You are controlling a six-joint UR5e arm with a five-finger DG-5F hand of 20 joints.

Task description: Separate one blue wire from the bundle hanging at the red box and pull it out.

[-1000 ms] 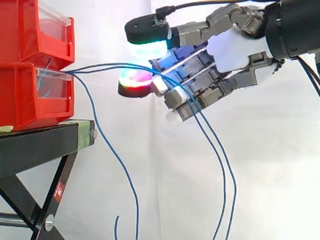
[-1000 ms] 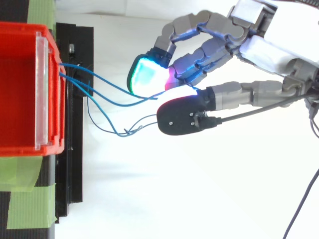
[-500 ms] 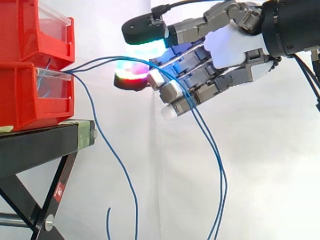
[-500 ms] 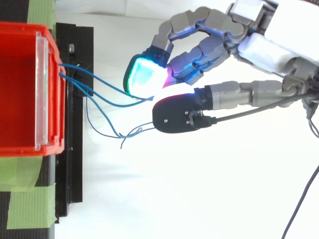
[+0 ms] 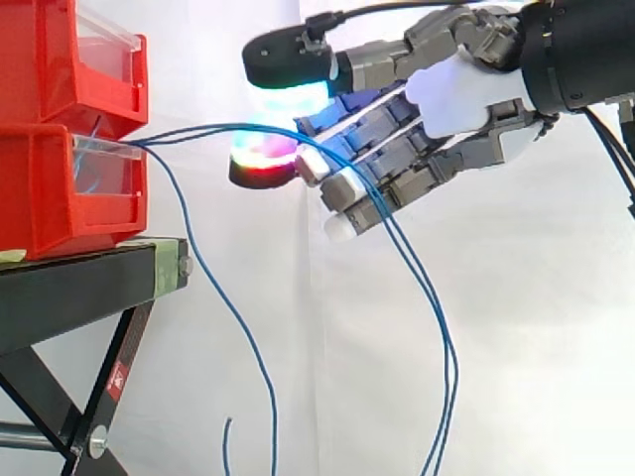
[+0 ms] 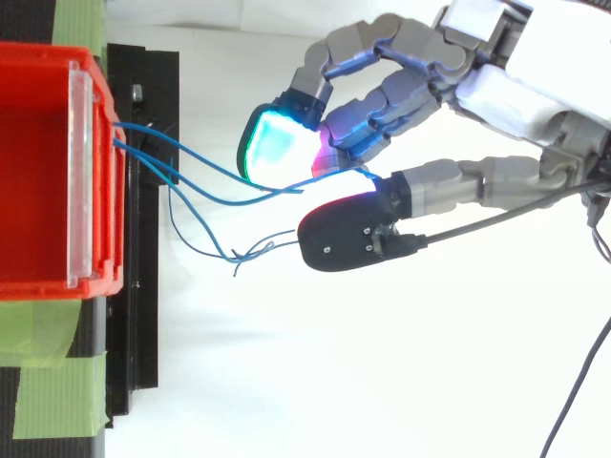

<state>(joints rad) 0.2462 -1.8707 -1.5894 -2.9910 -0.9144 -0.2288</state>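
Several blue wires (image 5: 198,129) come out of the lower red box (image 5: 69,188) on the left. Two of them (image 6: 205,176) arch rightward into the narrow gap between the thumb pad (image 5: 288,89) and a glowing fingertip (image 5: 263,164) of my hand (image 5: 456,94). They pass over the curled fingers and hang down (image 5: 437,327). Another blue wire (image 5: 228,307) drops freely from the box. From above, my hand (image 6: 496,95) reaches in from the right, and thinner wire ends (image 6: 253,250) lie just left of the thumb.
A second red bin (image 5: 79,59) is stacked on the lower one. Both rest on a black stand (image 5: 79,283) with green tape (image 6: 48,401) on it. A white curtain hangs behind, with free room below and right of the hand.
The hand rose slightly, then came back down a little, with the wires still across its fingers. From above, the thumb has shifted slightly away from the finger pads.
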